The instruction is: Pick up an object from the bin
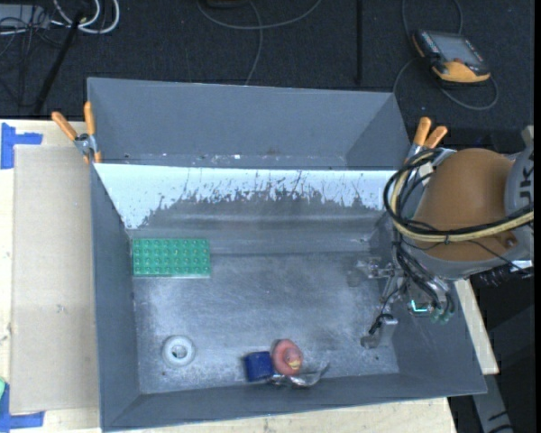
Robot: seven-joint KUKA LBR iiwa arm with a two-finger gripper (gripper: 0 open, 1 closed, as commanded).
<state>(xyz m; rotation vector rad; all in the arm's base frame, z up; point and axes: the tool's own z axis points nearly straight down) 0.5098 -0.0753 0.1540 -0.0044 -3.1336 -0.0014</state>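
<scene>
My gripper (379,325) hangs over the right side of the bin floor, close to the right wall, with one dark fingertip pointing down toward the floor. Nothing shows between its fingers. Nearest to it, at the front of the bin, lies a small cluster: a red ball-like thing (288,354), a blue block (258,365) touching it on the left, and a shiny metal piece (300,379) just below.
A green studded plate (170,258) lies flat at the left of the floor. A white ring-shaped thing (178,349) sits at the front left. The arm with its orange cover and cables reaches in over the right rim.
</scene>
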